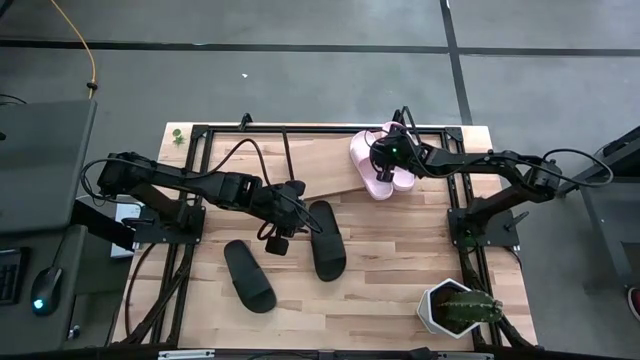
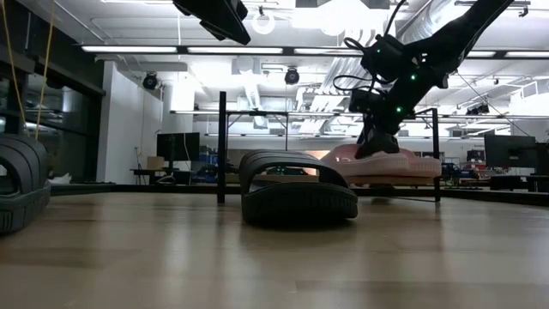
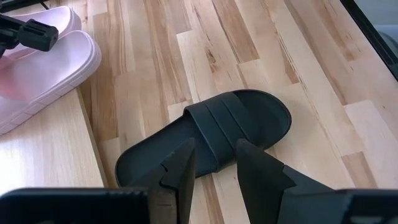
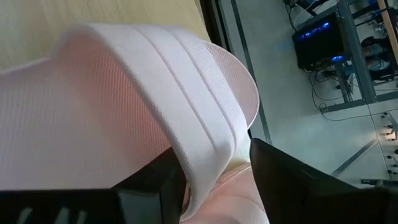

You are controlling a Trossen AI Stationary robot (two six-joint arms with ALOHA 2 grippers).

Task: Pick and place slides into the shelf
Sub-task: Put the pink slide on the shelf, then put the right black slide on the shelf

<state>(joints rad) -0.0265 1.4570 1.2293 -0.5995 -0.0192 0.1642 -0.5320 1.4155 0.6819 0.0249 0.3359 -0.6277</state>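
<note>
Two light pink slides (image 1: pixel 375 170) lie side by side on the right end of the shelf (image 1: pixel 320 165), soles on its wooden board. My right gripper (image 4: pixel 214 165) is open at the strap of one pink slide (image 4: pixel 186 93), which sits between its fingers; the low view shows it (image 2: pixel 377 146) slanting down from above. Two black slides lie soles down on the table, one at the middle (image 1: pixel 326 240) and one nearer the front (image 1: pixel 249 277). My left gripper (image 3: pixel 211 155) hangs open above the middle black slide (image 3: pixel 211 134), touching nothing. My right gripper's fingers stand on either side of the pink slide's strap edge (image 4: pixel 208 146), one finger (image 4: pixel 155 180) on the strap's inner side, the other (image 4: pixel 280 174) outside. I cannot tell whether either finger touches the strap. The slide rests on the shelf board.
A potted plant in a white pot (image 1: pixel 458 308) stands at the table's near right corner. Black frame rails (image 1: pixel 185 210) run along both sides of the table. The shelf's left and middle board is bare wood, with cables (image 1: pixel 250 150) above it.
</note>
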